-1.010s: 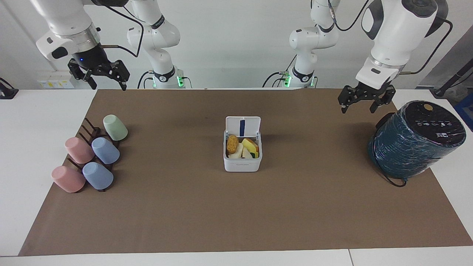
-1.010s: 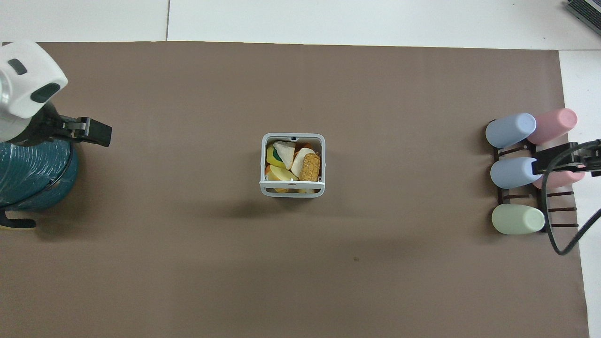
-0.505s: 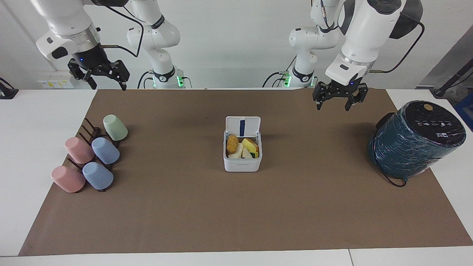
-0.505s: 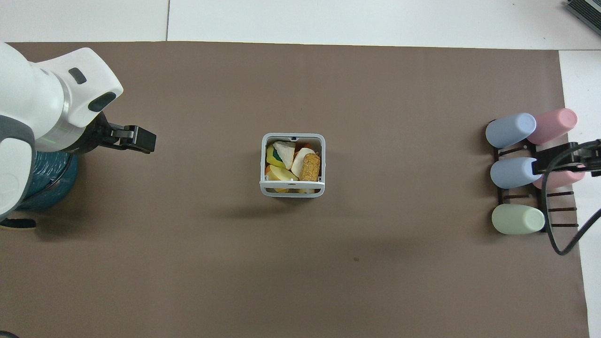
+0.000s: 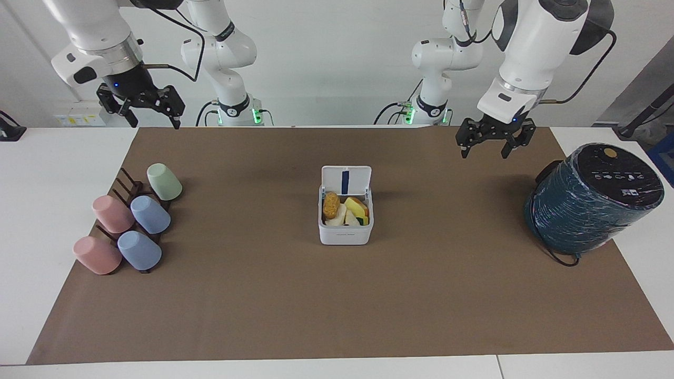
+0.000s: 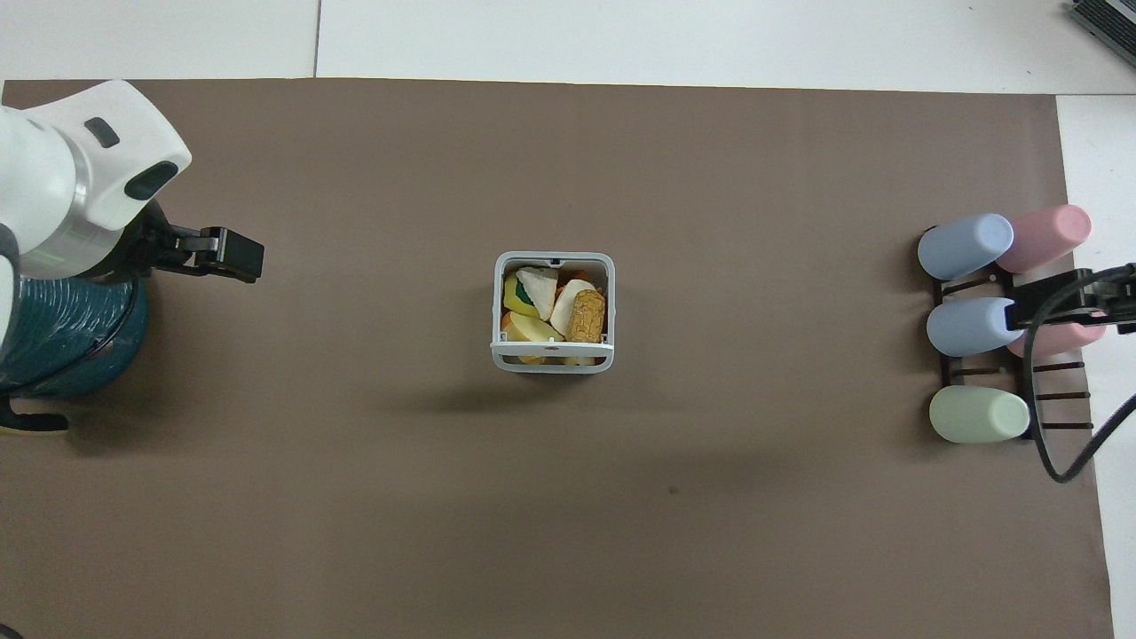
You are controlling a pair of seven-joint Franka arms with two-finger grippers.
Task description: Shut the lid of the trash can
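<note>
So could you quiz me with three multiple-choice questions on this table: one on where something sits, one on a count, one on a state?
1. Where does the small white square plastic trash can stand?
A. In the middle of the brown mat
B. On the large dark teal cylinder
C. Among the cups

2. How many plastic cups lie on the dark rack?
A. Three
B. Five
C. Seven

3. How is the white hinged lid?
A. Shut flat
B. Standing open
C. Lying loose on the mat

Answers:
1. A: the can stands alone on the brown mat, midway between the cups and the large dark teal cylinder.
2. B: two pink, two blue, one pale green.
3. B: it stands upright on the can's robot side, its blue strip facing out, with food pieces visible inside.
</note>
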